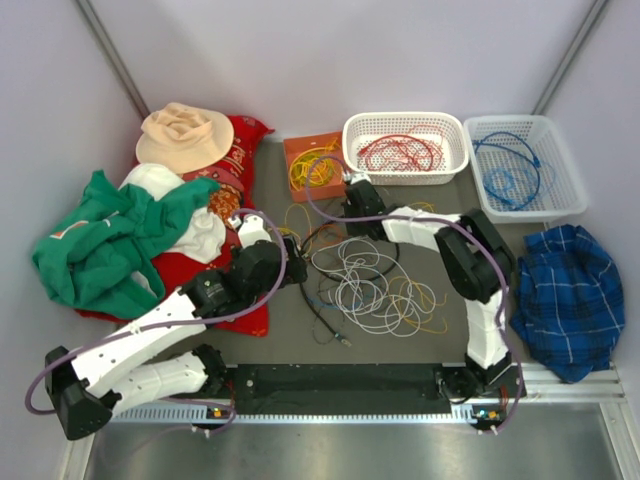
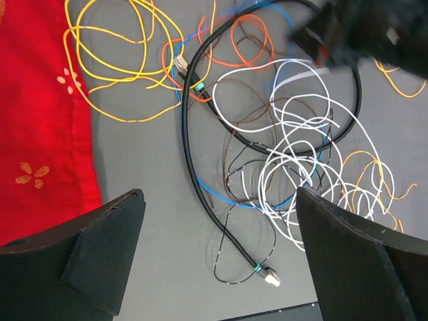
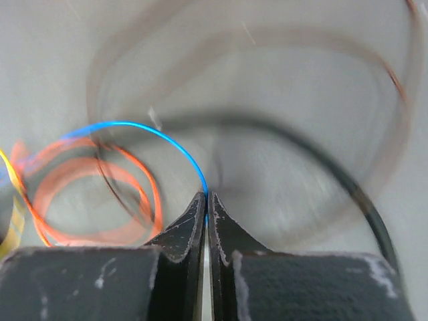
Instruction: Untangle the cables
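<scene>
Blue thin wire is pinched tight by the right gripper at the far edge of the central heap of tangled white, black and yellow cables, left gripper gaping above; a hard pull could cinch knots.

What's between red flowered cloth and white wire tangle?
Left wrist view: a thick black cable runs beside the white wire tangle; yellow wire loops lie nearer the red flowered cloth.

Bare table lies open in front of the cables. Red cloth crowds their left, baskets the back.
</scene>
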{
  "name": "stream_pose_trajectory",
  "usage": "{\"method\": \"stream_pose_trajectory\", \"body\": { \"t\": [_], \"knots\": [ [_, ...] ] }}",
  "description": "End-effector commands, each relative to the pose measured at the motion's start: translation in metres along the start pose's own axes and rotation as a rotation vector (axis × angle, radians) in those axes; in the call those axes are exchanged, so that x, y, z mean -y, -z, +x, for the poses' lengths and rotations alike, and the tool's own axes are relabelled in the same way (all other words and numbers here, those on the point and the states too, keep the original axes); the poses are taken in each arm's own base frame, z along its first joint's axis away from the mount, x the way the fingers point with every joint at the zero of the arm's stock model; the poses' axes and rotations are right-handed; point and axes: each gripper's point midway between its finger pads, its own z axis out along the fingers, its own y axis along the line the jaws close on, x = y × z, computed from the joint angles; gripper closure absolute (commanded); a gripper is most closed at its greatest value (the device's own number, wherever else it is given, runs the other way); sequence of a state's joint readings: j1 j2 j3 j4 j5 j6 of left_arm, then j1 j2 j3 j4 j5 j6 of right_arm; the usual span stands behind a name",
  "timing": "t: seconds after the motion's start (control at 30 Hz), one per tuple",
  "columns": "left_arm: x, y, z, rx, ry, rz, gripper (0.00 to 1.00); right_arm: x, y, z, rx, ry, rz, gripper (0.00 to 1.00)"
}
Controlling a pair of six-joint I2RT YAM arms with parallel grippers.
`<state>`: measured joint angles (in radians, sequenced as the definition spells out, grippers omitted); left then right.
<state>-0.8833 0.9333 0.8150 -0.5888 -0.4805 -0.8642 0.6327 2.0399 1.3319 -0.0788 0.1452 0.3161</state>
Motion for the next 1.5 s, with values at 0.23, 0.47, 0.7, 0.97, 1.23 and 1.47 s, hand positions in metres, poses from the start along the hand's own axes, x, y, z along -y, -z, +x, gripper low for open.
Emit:
{"method": "stream_pose_trajectory", "body": {
  "t": [0.23,0.47,0.7,0.97,1.23,1.47],
  "knots": [
    [0.017,0.016,-0.049,0.182,0.01,0.09,0.01,-0.006,0.21,-0.08,0.312,-0.037,-0.058,1.0],
    [0.045,0.021,-0.081,0.299,0.006,0.183,0.01,-0.01,0.31,-0.09,0.404,-0.052,-0.148,1.0],
    [0.086,0.028,-0.116,0.468,-0.032,0.354,0.01,-0.011,0.39,-0.096,0.487,-0.085,-0.279,1.0],
    [0.146,0.015,-0.095,0.54,-0.323,0.641,0.01,-0.02,0.431,-0.097,0.505,-0.118,-0.391,1.0],
    [0.155,-0.019,-0.045,0.542,-0.472,0.755,0.01,-0.023,0.45,-0.096,0.508,-0.124,-0.436,1.0],
    [0.16,-0.054,-0.041,0.549,-0.477,0.688,0.04,-0.027,0.456,-0.097,0.505,-0.122,-0.466,1.0]
  ]
}}
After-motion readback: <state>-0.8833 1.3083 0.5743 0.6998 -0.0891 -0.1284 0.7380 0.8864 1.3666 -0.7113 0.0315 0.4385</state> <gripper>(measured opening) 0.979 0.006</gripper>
